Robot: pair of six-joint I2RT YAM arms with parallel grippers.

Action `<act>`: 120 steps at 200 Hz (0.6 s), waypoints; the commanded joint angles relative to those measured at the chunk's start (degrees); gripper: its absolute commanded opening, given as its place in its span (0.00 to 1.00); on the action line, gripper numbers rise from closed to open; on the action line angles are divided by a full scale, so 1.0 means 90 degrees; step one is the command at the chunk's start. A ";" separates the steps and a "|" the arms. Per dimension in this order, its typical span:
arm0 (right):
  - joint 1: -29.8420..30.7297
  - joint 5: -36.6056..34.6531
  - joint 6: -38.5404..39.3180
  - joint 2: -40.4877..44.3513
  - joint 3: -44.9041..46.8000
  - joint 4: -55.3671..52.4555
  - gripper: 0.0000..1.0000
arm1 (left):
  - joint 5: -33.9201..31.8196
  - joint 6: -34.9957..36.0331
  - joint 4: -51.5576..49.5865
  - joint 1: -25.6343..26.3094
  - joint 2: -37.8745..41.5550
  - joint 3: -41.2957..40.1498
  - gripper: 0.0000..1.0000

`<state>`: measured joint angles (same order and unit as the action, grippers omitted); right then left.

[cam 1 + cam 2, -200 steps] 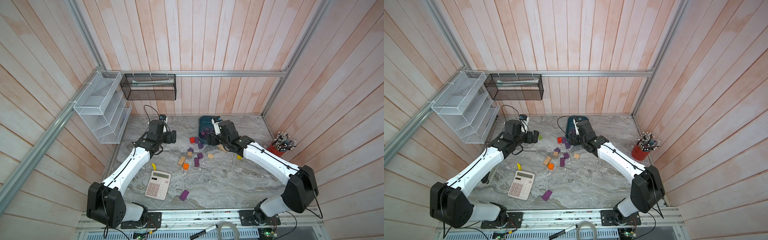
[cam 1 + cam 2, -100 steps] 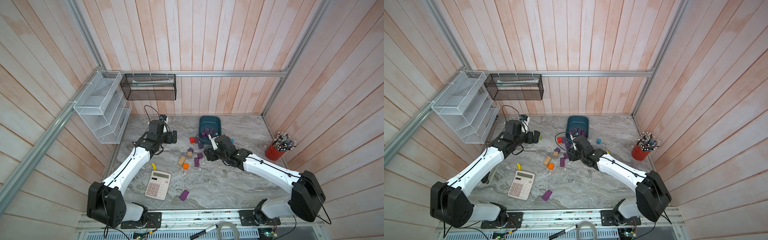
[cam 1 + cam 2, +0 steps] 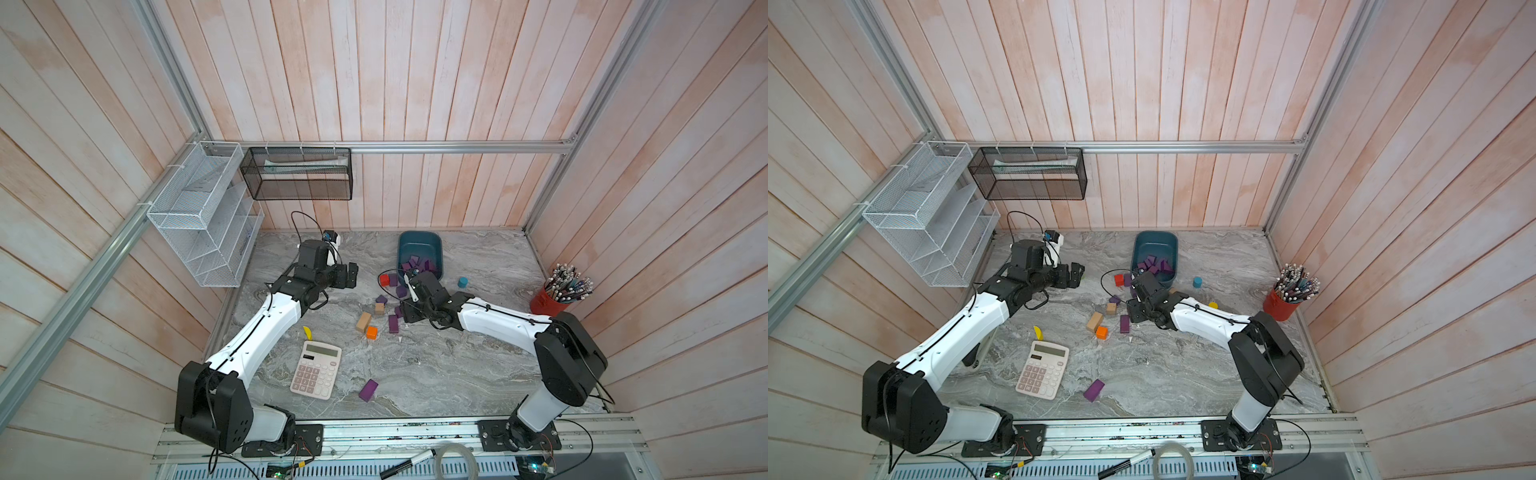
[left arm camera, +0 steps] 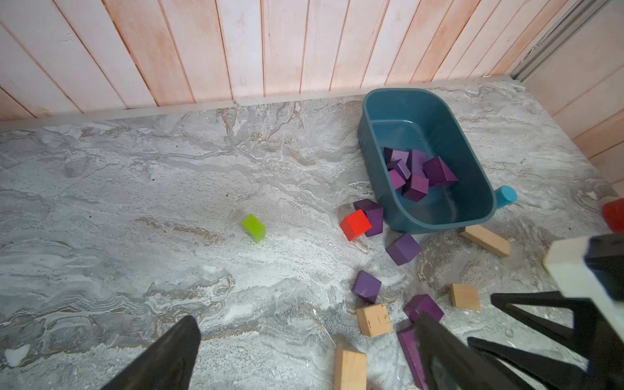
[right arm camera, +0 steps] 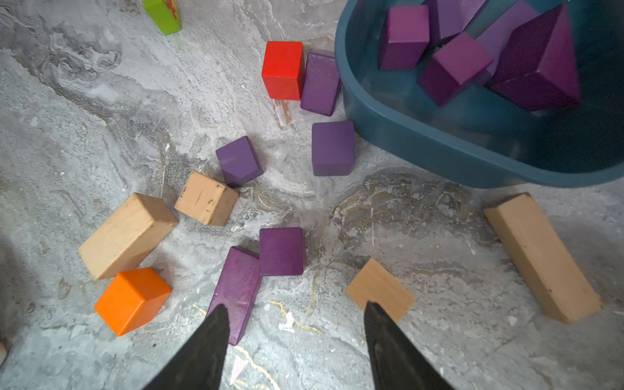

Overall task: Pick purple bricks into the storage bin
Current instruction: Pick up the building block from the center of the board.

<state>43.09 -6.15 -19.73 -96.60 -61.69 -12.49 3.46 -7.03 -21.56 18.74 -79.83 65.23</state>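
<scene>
A: Is there any writing to read on the blocks or the tub?

B: None legible. The calculator (image 3: 316,370) has keys, but its markings are too small to make out.

A: How many purple bricks (image 5: 282,251) lie loose on the worktop (image 3: 436,374)?

B: The right wrist view shows five outside the tub: one against the red block (image 5: 283,70), one just beside the tub wall, one cube next to a tan block (image 5: 206,197), and a cube touching a long bar. A sixth (image 3: 368,390) lies well apart near the calculator. Inside the storage bin (image 4: 373,141) sit about six more, piled together; the exact count is hard to tell.

A: And the other colours?

B: In the same wrist view, four tan blocks, one red, one orange block (image 5: 132,300) and one green block (image 5: 162,15).

A: Where is the right pincer (image 5: 297,317) relative to the bricks?

B: It hangs low over the cluster, jaws parted with nothing between them. One fingertip overlaps the long purple bar, the other a tan block; the purple cube sits just ahead of the gap.

A: The left pincer (image 3: 347,276)?

B: Spread wide and empty, well apart from the bricks, with the bin farther across the worktop.
</scene>
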 commanded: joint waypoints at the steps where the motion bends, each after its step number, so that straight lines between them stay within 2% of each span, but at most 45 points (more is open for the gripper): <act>1: 0.0036 0.0027 -0.0054 -0.0335 -0.0305 -0.0171 0.65 | 0.0369 0.0155 -0.0069 -0.0005 -0.0046 0.0145 1.00; 53: 0.0036 0.0092 0.0014 -0.0825 -0.0637 -0.0236 0.64 | 0.1153 0.0505 0.0111 0.0018 -0.0002 -0.0050 0.98; 120: 0.0036 0.0149 0.0024 -0.1154 -0.0830 -0.0295 0.63 | 0.1238 0.0591 0.0111 0.0034 -0.0045 -0.0079 0.97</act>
<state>43.09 -5.19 -19.70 -105.60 -67.53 -13.85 13.30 -2.76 -21.43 18.81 -79.83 65.23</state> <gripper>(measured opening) 0.629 0.971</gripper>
